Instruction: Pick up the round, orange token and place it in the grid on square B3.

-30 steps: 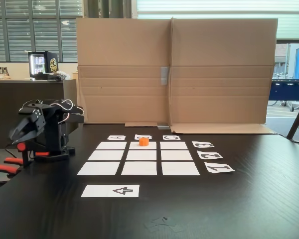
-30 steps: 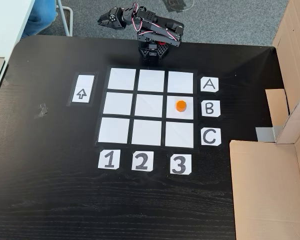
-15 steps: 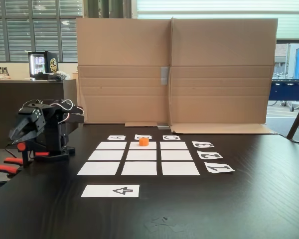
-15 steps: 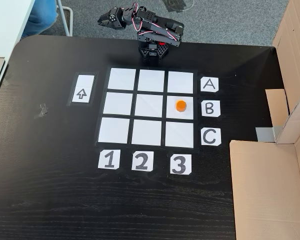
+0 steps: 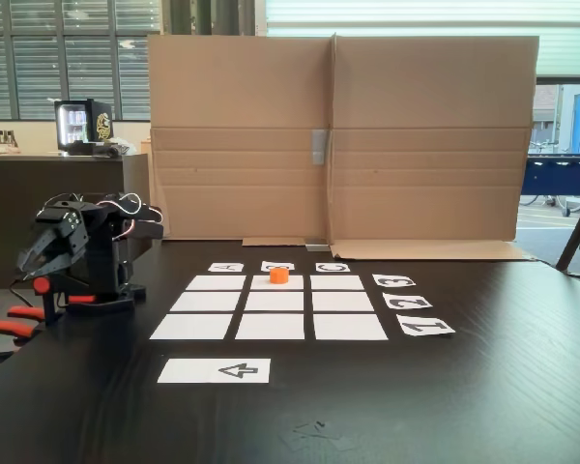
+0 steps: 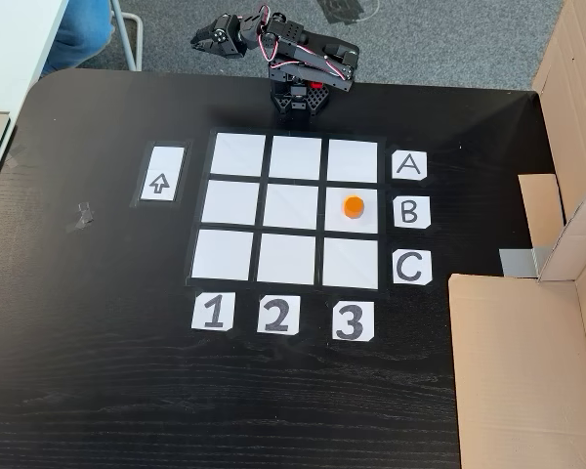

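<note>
Token [image 6: 353, 206], orange, stands upright on square B3 [image 6: 353, 223] of the grid [image 6: 236, 203], beside letter card B [image 6: 410, 211], so placement looks done. Gripper [image 6: 207, 39], well apart beyond card A, looks closed, empty.

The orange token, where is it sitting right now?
In the fixed view from above, the orange token sits on the right-column, middle-row white square of the grid, beside the B card and in line with the 3 card.
</note>
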